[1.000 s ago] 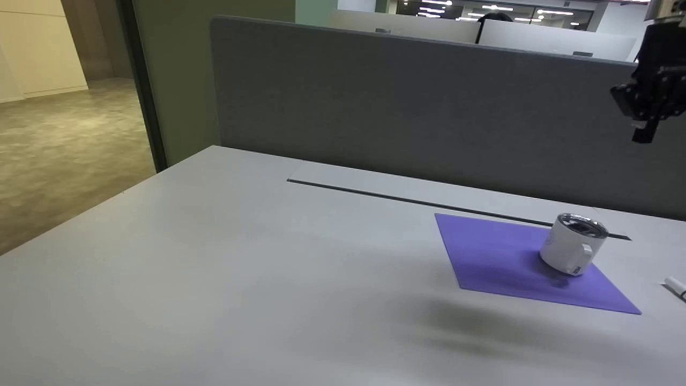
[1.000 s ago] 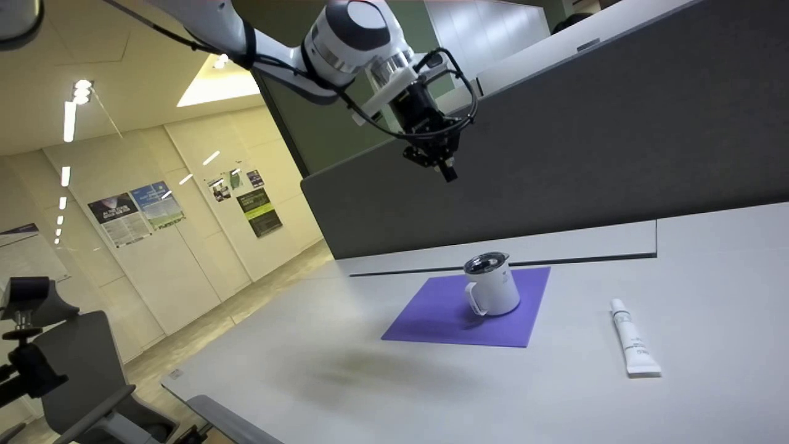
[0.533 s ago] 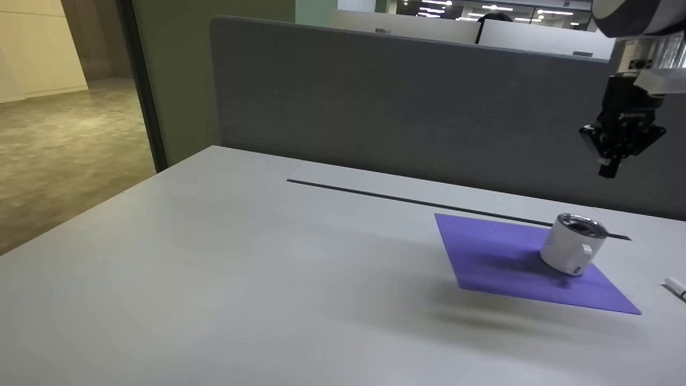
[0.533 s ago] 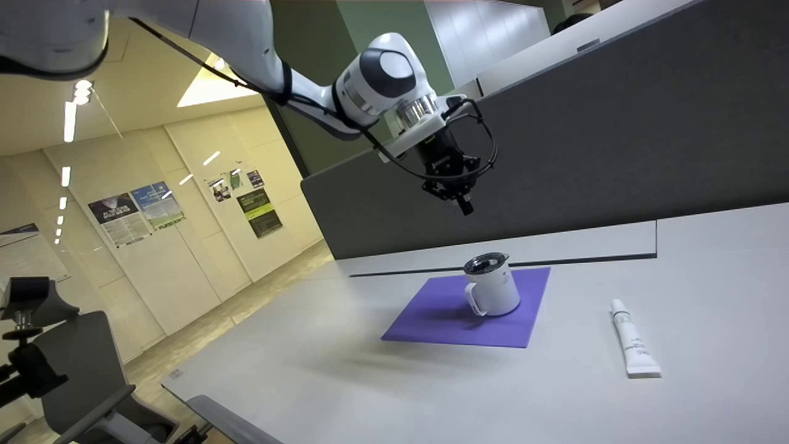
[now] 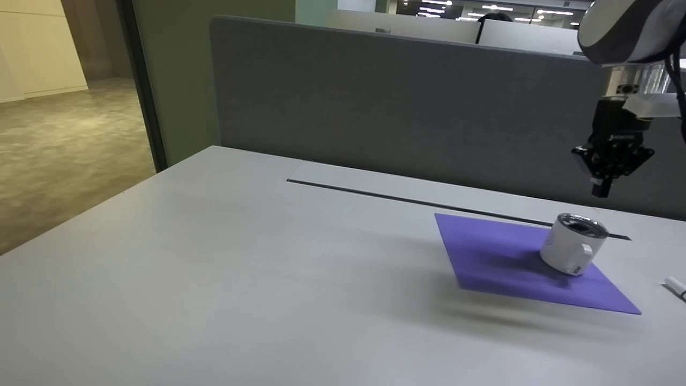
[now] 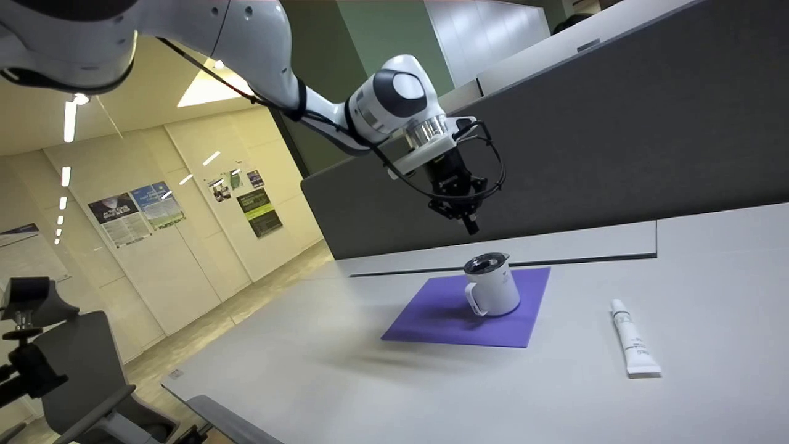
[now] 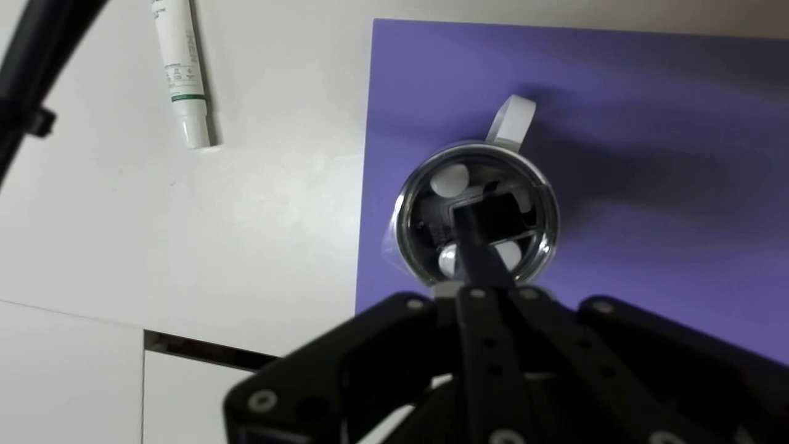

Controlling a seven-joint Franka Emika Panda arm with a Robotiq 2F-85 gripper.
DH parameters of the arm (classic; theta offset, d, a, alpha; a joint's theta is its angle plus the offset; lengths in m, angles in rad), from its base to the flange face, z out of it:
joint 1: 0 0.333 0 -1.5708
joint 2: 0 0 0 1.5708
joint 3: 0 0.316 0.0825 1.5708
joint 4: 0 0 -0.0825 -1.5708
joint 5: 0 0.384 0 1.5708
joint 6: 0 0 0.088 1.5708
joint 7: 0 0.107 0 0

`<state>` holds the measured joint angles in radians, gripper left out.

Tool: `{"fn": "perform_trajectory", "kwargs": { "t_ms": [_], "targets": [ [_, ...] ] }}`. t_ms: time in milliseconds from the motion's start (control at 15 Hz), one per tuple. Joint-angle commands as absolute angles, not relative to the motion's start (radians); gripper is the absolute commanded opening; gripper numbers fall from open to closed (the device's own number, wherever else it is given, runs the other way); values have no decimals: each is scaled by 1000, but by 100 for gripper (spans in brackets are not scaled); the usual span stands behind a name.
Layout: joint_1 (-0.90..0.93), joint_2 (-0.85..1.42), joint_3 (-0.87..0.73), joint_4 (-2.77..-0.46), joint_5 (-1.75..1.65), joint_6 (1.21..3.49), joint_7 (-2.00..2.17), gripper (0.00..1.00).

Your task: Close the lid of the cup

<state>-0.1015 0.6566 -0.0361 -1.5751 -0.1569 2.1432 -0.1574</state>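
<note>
A white cup [image 5: 563, 252] with a handle stands upright on a purple mat [image 5: 493, 262]; the cup [image 6: 496, 295] and mat [image 6: 425, 317] show in both exterior views. A clear lid with a shiny rim [image 6: 485, 263] sits on the cup. In the wrist view the lid [image 7: 431, 213] shows a black rectangular part near its middle and several pale round spots. My gripper [image 5: 601, 188] is shut and empty, pointing down above the cup without touching it. In the wrist view its fingers [image 7: 484, 265] cover part of the lid, and the slider's exact position is unclear.
A white tube [image 6: 633, 345] lies on the white table [image 6: 567, 382] beside the mat; it also shows in the wrist view [image 7: 179, 61]. A grey partition [image 5: 407, 107] stands along the table's back edge. A black cable hangs beside the gripper.
My gripper has moved down towards the cup, coming further into view from above. It stays shut. The cup, lid, mat and tube have not moved.
</note>
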Motion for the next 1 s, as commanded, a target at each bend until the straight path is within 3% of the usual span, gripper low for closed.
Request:
{"fn": "perform_trajectory", "kwargs": {
  "t_ms": [0,933],
  "targets": [
    [-96,658,-42,-1570,-152,2140,-161,0],
    [-96,686,-46,-1624,-159,2273,-159,0]
  ]
}}
